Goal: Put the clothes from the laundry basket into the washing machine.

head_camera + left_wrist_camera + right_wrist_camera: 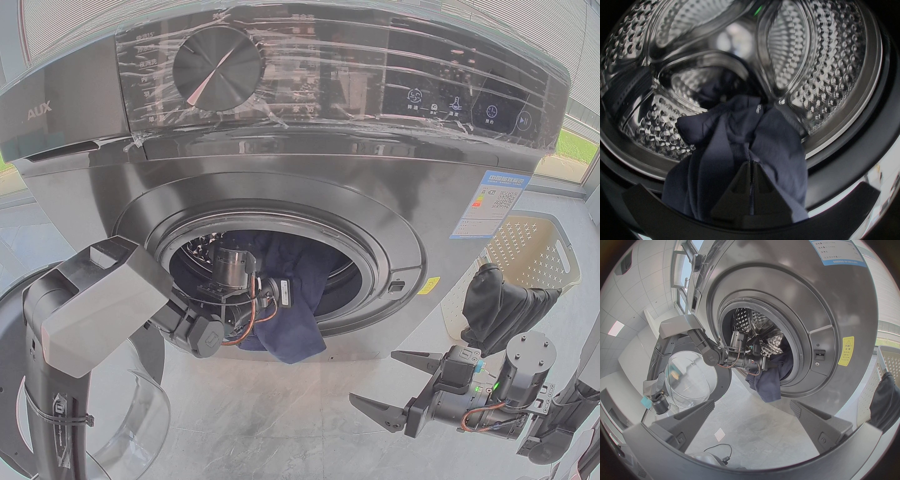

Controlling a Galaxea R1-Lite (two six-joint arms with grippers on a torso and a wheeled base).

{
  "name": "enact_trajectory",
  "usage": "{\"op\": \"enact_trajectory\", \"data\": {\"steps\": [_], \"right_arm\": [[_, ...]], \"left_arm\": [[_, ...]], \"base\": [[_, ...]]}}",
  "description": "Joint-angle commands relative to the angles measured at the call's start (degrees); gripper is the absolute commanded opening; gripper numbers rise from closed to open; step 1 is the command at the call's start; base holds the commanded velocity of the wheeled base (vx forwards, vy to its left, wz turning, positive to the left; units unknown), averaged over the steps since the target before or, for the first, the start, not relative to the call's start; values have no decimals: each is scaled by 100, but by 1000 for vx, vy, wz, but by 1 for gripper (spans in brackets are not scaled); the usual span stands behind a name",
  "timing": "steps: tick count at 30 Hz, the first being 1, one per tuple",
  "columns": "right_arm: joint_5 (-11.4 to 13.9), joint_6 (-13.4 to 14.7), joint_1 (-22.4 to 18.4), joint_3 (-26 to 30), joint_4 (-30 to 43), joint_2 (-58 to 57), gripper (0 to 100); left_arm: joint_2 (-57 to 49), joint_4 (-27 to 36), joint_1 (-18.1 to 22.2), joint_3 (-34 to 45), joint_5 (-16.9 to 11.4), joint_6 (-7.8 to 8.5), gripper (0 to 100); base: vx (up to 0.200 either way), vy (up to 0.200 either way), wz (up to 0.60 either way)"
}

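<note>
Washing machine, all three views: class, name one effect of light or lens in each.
Head view: glare streaks the film-wrapped control panel, and the washing machine bows outward. Left wrist view: the drum glints brightly; the navy garment is dark. Right wrist view: black corners ring a fisheye picture.

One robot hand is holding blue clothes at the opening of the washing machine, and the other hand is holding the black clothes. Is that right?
Not quite. The left gripper is shut on the blue clothes at the opening of the washing machine, but the head view shows the right gripper open and empty. The black clothes hang over the laundry basket rim, apart from that gripper.
</note>
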Motion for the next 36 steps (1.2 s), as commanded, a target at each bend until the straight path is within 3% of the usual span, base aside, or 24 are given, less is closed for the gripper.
{"op": "enact_trajectory", "data": {"steps": [1, 4, 16, 20, 23, 24, 28, 33, 36], "right_arm": [[2, 8, 3, -23, -2, 9, 100], [2, 8, 3, -41, -11, 18, 100], [2, 8, 3, -50, -72, 71, 100], [2, 8, 3, -50, -81, 71, 100], [2, 8, 3, -41, -81, 71, 100], [2, 8, 3, -50, -81, 71, 100], [2, 8, 3, -50, -81, 106, 100], [2, 8, 3, -41, -81, 115, 100], [2, 8, 3, -41, -81, 115, 100]], "left_arm": [[166, -359, 14, -359, 37, -219, 0], [316, -711, 23, -570, 81, -315, 0], [931, -1563, 58, -1669, 380, -368, 0], [896, -1590, 50, -1537, 398, -482, 0], [553, -1519, -12, -992, 380, -509, 0], [518, -1502, -12, -948, 380, -517, 100], [78, -1045, -109, -447, 354, -570, 100], [-335, -271, -126, -25, 275, -491, 100], [-388, -87, -144, 300, 134, -333, 100]], "base": [[0, 0, 0], [0, 0, 0], [0, 0, 0], [0, 0, 0], [0, 0, 0], [0, 0, 0], [0, 0, 0], [0, 0, 0], [0, 0, 0]]}}
